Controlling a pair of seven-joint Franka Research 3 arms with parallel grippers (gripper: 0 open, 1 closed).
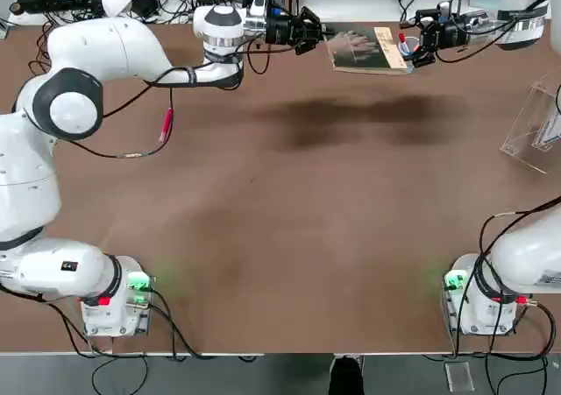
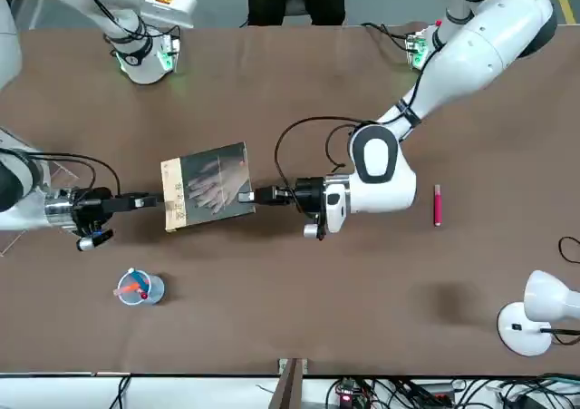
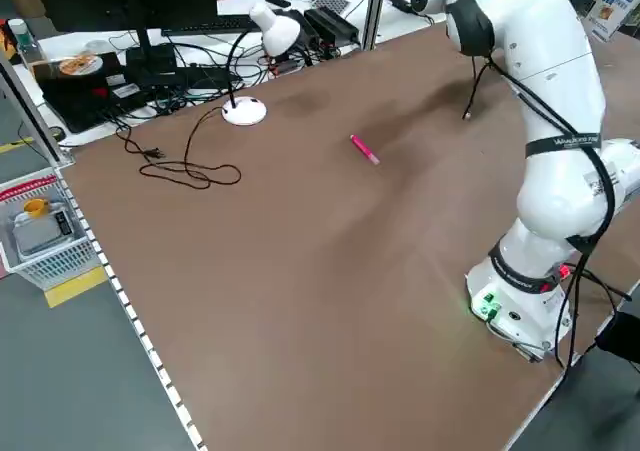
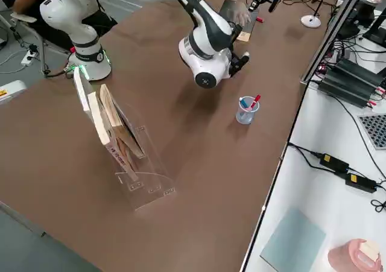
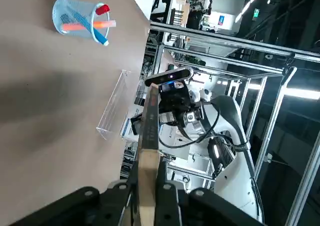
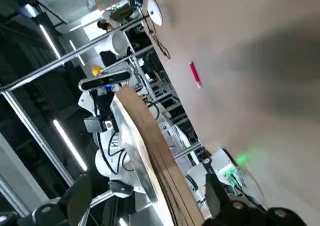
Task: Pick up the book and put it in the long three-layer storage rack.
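1. The thin dark grey book with a pale hand image and a tan strip is held in the air above the brown table, inside its far edge as seen from the arm bases, cover roughly level.
2. Left gripper is clenched on the book's plain short edge, reaching in horizontally.
3. Right gripper sits at the opposite, tan-strip end; fingers spread wide, straddling that edge in the right wrist view, not clamped.
4. Both grippers line up end to end, with the book bridging them.
5. The clear acrylic three-layer storage rack stands on the robot's right side of the table, well apart from the book, already holding some books.
6. Judgement: the right arm is nearer the rack, so a hand-over comes next: right closes, left lets go.
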